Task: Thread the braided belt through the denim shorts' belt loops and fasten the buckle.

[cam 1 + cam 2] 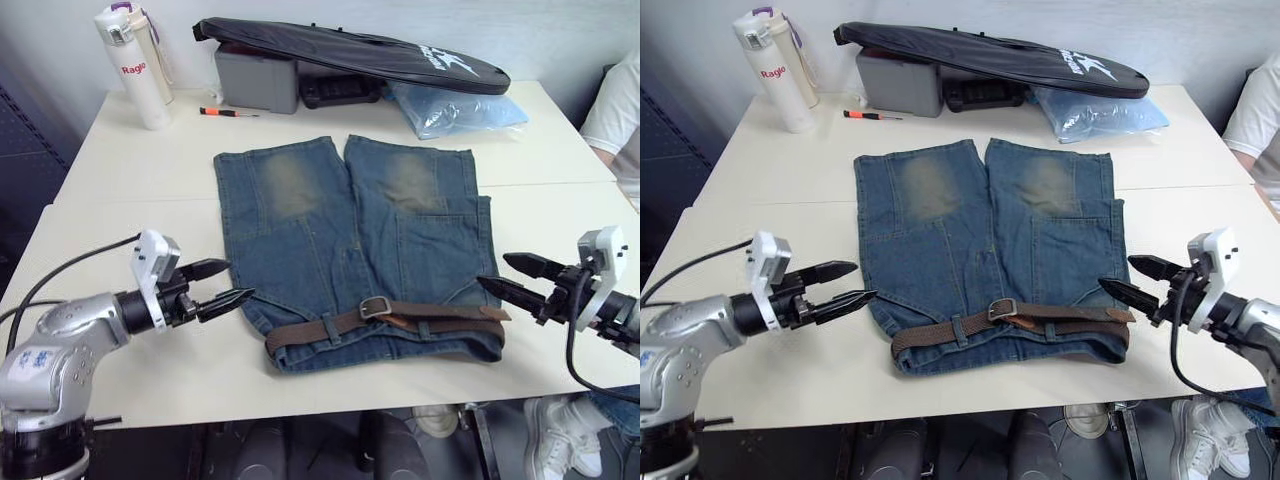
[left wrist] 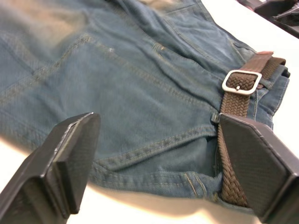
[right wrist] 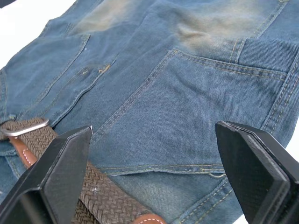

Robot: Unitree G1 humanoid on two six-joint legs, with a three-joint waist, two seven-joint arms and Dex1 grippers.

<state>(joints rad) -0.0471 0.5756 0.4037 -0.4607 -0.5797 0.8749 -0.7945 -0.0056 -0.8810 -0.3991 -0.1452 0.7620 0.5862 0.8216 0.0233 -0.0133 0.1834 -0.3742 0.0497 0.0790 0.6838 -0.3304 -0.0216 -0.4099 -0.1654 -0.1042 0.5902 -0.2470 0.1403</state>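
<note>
The denim shorts [image 1: 350, 240] lie flat mid-table, waistband toward me. The braided belt [image 1: 320, 330] runs along the waistband under at least two belt loops [image 1: 333, 331], its silver buckle [image 1: 375, 307] closed near the middle with a leather end [image 1: 470, 312] lying toward the right. My left gripper [image 1: 228, 284] is open just off the shorts' left hip, above the table. My right gripper [image 1: 505, 275] is open at the right hip, beside the belt's end. Both hold nothing. The left wrist view shows the buckle [image 2: 241, 82] on the braid.
At the table's [image 1: 130, 240] far edge stand a white bottle [image 1: 135, 70], a grey box [image 1: 258, 80], a long black bag [image 1: 350, 55] and a blue plastic packet [image 1: 455, 108]. An orange pen [image 1: 228, 112] lies near the bottle. A person's sleeve [image 1: 620, 110] is at the right.
</note>
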